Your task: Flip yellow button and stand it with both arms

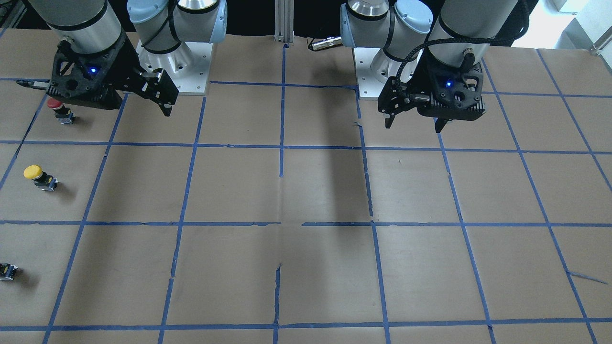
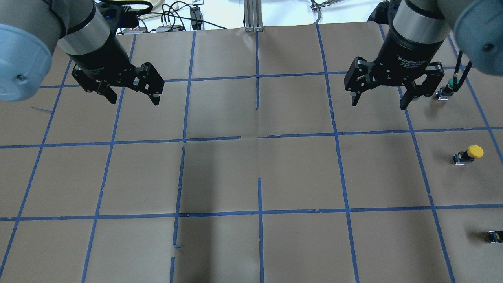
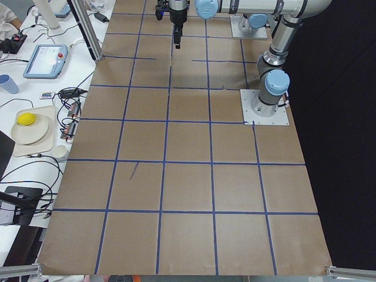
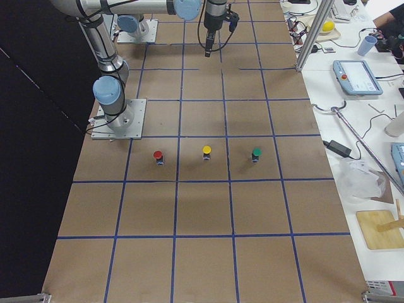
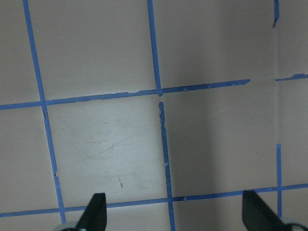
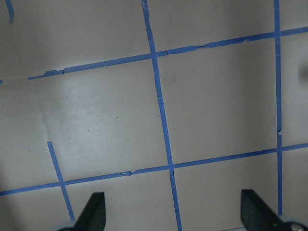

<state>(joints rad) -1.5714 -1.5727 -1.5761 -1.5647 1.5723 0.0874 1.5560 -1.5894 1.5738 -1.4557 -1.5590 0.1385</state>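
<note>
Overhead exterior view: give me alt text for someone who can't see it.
Two robot arms hold open, empty pincers, the left pincer and the right pincer, above a brown paper table gridded with blue tape. Near the right edge sit a green-capped button, the yellow button and a small dark piece, none of them touched.
</note>
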